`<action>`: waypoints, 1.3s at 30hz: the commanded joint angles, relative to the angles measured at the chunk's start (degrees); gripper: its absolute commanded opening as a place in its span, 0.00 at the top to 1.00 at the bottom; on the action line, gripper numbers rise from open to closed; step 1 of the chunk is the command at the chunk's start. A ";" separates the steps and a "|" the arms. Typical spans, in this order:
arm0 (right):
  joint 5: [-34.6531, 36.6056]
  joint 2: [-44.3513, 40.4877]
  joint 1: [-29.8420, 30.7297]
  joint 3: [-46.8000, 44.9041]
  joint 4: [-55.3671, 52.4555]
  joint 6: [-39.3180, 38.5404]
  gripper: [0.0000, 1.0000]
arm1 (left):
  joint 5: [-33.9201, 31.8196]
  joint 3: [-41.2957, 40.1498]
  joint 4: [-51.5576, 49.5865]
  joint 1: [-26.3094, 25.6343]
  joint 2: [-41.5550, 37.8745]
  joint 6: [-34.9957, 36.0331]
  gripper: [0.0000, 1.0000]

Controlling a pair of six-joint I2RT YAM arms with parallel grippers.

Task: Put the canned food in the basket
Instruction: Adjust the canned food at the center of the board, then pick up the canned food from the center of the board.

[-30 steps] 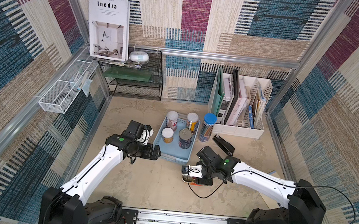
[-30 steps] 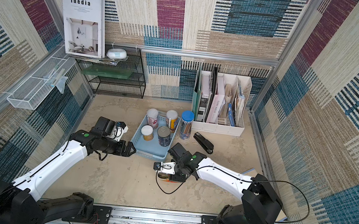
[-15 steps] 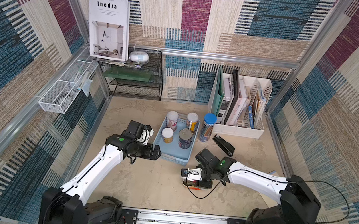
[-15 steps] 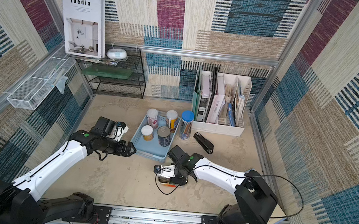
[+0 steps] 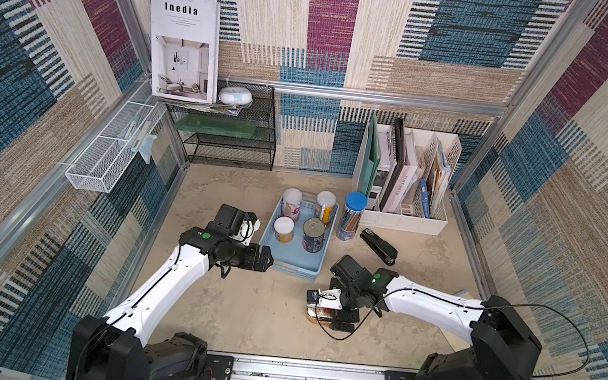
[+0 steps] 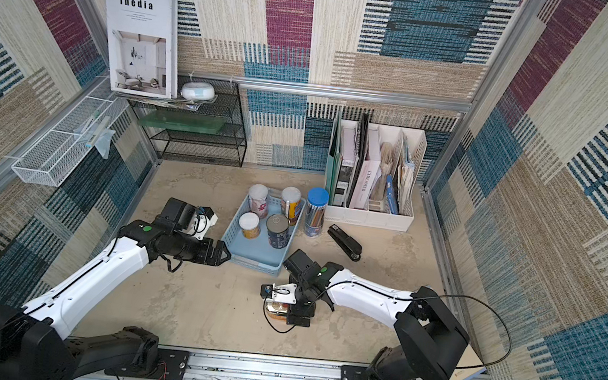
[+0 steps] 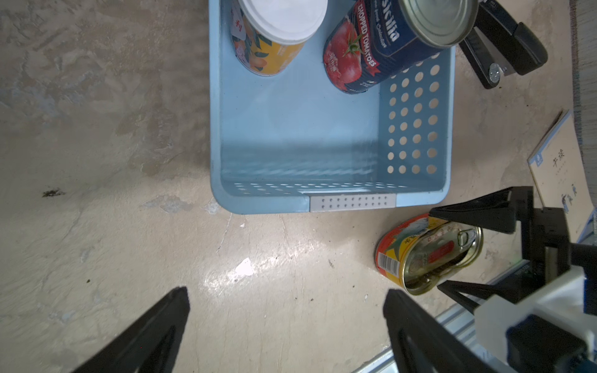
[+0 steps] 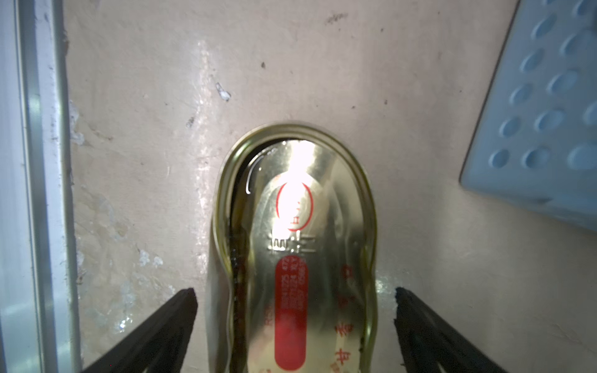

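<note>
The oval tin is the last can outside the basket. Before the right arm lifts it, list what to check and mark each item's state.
1. The right end effector straddles the oval tin: ok.
2. Its fingers touch the tin's sides: not ok, a gap shows on each side.
3. The tin lies flat on the table: ok.
4. The tin's lid is sealed: not ok, a dark gap runs along one edge.
5. The basket has bare floor at its near end: ok.
6. The left end effector is open and outside the basket: ok.
</note>
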 commanded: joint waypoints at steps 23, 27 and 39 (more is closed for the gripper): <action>-6.28 5.27 0.31 -0.59 -0.14 2.45 0.08 | 1.64 0.53 0.84 0.32 0.53 0.53 0.01; -5.39 3.23 0.30 -1.53 -0.83 1.11 0.01 | 1.75 0.52 0.86 0.33 0.55 0.54 0.01; -0.46 6.79 -1.90 -2.02 -0.89 -0.84 0.01 | 2.07 0.58 0.92 0.61 0.66 0.53 0.01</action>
